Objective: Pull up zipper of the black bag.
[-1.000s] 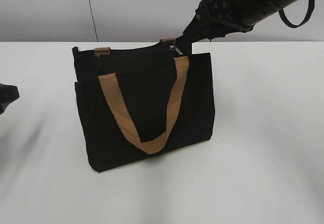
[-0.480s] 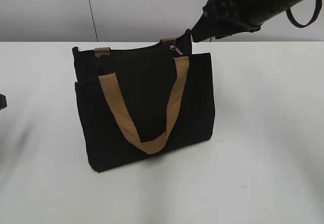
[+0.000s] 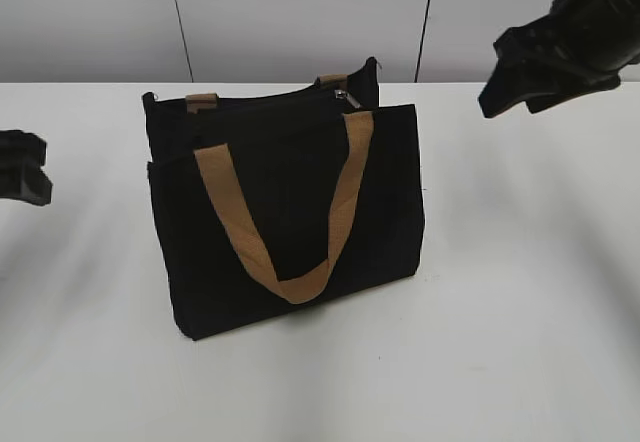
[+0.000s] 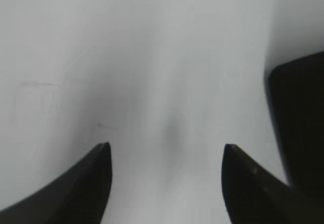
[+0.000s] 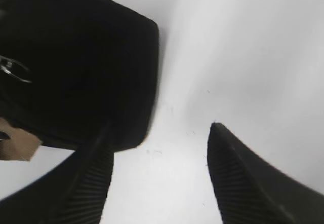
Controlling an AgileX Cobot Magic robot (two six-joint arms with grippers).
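The black bag (image 3: 290, 212) stands upright on the white table, a tan webbing handle (image 3: 285, 222) hanging down its front. The zipper line runs along its top edge, with the small silvery pull tab (image 3: 343, 95) at the right end. My right gripper (image 3: 495, 97) is open and empty, in the air to the right of the bag and apart from it. The right wrist view shows its open jaws (image 5: 159, 133) over the table, the bag's end (image 5: 86, 67) at upper left. My left gripper (image 3: 25, 167) is at the far left, open and empty (image 4: 164, 150).
The white table (image 3: 520, 282) stretches around the bag. A grey wall with dark vertical seams (image 3: 180, 22) stands behind. In the left wrist view a dark edge (image 4: 298, 117), probably the bag, shows at the right.
My right gripper has moved away from the bag's top right corner to the right. My left gripper has come slightly further into view at the left edge.
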